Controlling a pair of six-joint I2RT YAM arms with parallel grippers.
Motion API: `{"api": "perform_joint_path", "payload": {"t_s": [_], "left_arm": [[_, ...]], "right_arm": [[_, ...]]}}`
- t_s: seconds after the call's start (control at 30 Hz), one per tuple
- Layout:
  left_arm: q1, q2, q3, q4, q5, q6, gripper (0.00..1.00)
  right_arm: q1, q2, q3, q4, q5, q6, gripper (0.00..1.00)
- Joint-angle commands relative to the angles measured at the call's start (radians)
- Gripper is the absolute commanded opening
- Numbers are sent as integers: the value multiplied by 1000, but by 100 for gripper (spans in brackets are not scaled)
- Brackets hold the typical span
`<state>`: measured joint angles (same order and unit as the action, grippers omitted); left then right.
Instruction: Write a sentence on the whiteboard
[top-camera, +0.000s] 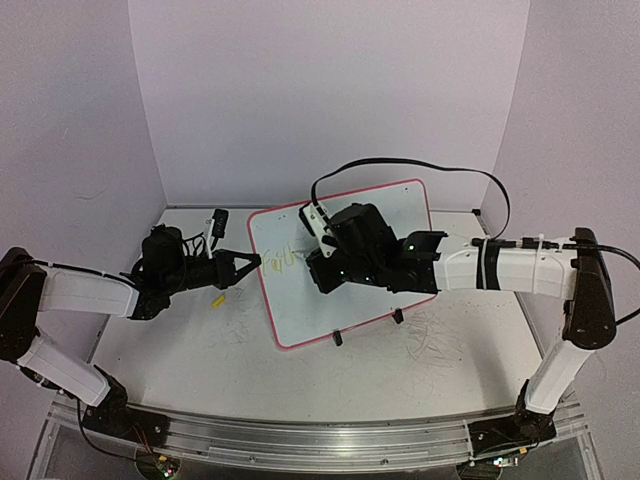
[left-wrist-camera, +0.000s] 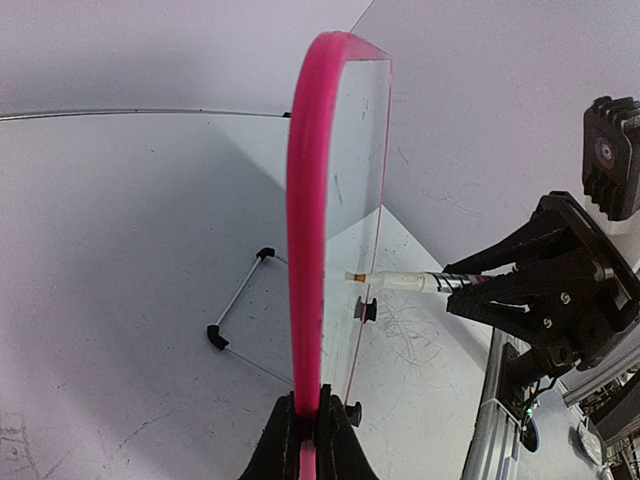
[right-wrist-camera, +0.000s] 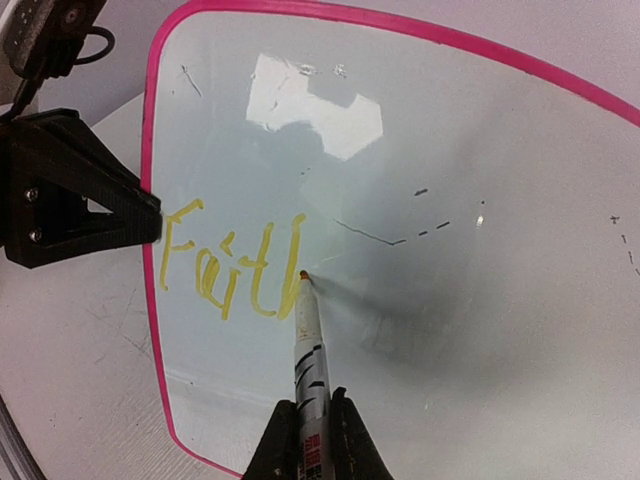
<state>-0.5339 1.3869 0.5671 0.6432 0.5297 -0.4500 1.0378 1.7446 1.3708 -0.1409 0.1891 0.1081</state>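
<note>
Yellow-green strokes of the sentence (right-wrist-camera: 230, 265) begin at the left edge of the whiteboard (top-camera: 300, 300). They make up one short word that looks like "Faith", its last letter unfinished, and most of the glossy face to the right is unwritten. The whiteboard stands tilted back on its two black clip feet (top-camera: 337, 338) in the middle of the tabletop (top-camera: 400, 370), so that its face meets the pen. The marker (right-wrist-camera: 310, 360) touches the whiteboard with its tip about halfway up that last letter, at its right side. The right gripper (right-wrist-camera: 310, 440) is clamped around the marker barrel, low enough to leave the tip free. The left gripper (left-wrist-camera: 305, 430) is closed on the pink rim at the whiteboard's left edge, just beside the first letter, probably to brace the whiteboard against the push of writing. Grey scribbles (top-camera: 440, 335) mark the tabletop near the feet, and a small yellow piece (top-camera: 217, 299) lies left of the whiteboard; I cannot tell what it is.
</note>
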Motion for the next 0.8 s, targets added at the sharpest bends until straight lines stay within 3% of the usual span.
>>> {"api": "perform_joint_path", "payload": {"t_s": [0.0, 0.77], "left_arm": [[0, -39, 16, 36, 25, 10, 0], [0, -42, 13, 34, 23, 10, 0]], "right_arm": [[-6, -32, -24, -3, 44, 26, 0], [-5, -45, -64, -24, -6, 48, 0]]}}
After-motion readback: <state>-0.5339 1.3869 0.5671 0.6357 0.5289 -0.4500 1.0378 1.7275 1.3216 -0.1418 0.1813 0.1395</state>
